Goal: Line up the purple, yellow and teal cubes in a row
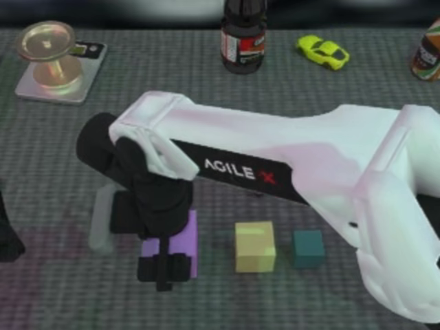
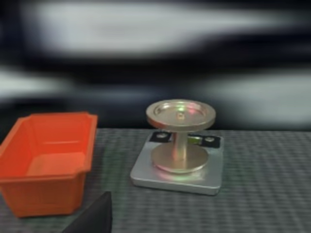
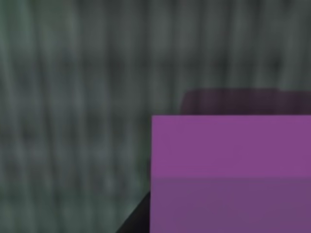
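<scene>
- Reaching across the woven grey surface (image 1: pixel 62 206), the right gripper (image 1: pixel 163 267) sits over the matte purple cube (image 1: pixel 185 237); its grip cannot be told.
- Boxy yellow cube (image 1: pixel 255 247) and small teal cube (image 1: pixel 308 248) stand in a row beside it.
- Left gripper is partly in sight at the table's left edge.

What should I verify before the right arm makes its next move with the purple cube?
1. Right gripper is over the purple cube: ok, the top view shows it at the cube's left part.
2. Grip state on the cube: cannot tell; the fingers are hidden.
3. Row order: ok; purple cube, yellow cube, teal cube run left to right.
4. Gaps in the row: ok, the cubes stand apart and none touch.
5. Purple cube resting on the table: cannot tell from these views.
6. Left arm out of the way: ok; only a dark edge shows at the table's left.
</scene>
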